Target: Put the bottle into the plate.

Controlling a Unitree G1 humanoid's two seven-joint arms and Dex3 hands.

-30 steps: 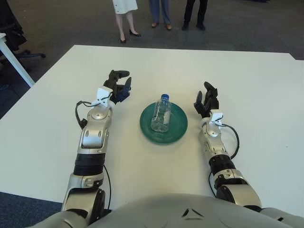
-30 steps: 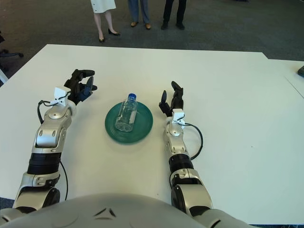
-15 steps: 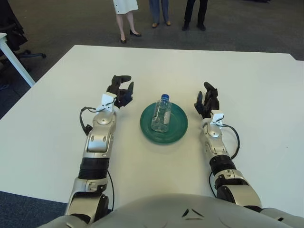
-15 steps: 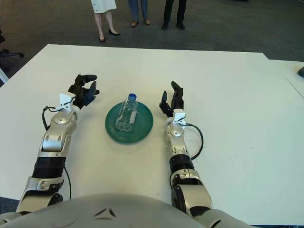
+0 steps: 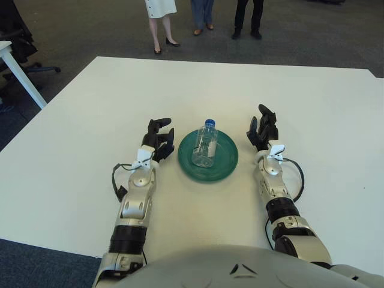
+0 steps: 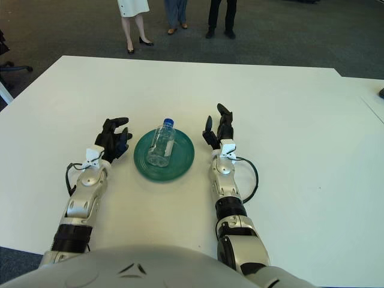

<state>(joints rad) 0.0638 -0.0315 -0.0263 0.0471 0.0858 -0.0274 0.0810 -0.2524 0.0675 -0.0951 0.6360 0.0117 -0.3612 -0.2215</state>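
Since a second ago my left arm has pulled back toward my body: left hand [image 5: 158, 139] was up and left of the plate, now it sits just beside the plate's left edge, lower on the table. Bottle, plate and right hand look unchanged over the same span.

Left to right now:
- Left hand: just left of the green plate [image 5: 225, 170], fingers loosely curled, holding nothing. Small gap to the rim, not touching it as far as I can see. Can't tell whether the hand rests on the white table [image 5: 312, 108] or hovers just over it.
- Bottle [image 5: 205, 144]: clear plastic, blue cap, lying on its side inside the plate, cap pointing away from me toward the far rim. Body sits within the rim; the cap end may overhang the far edge slightly, hard to judge from this angle.
- Right hand [image 5: 263, 128]: just right of the plate, fingers pointing up and spread, empty, clear of the rim.

Status, my read: placement is done. Bottle is in the plate and neither hand is on it. What's left is only retracting both arms to a neutral pose; left looks already partway there. No regrasp needed unless upright placement was wanted, and the task doesn't say so.

Three people's legs [image 5: 204, 15] stand past the far table edge, well apart from the work area.
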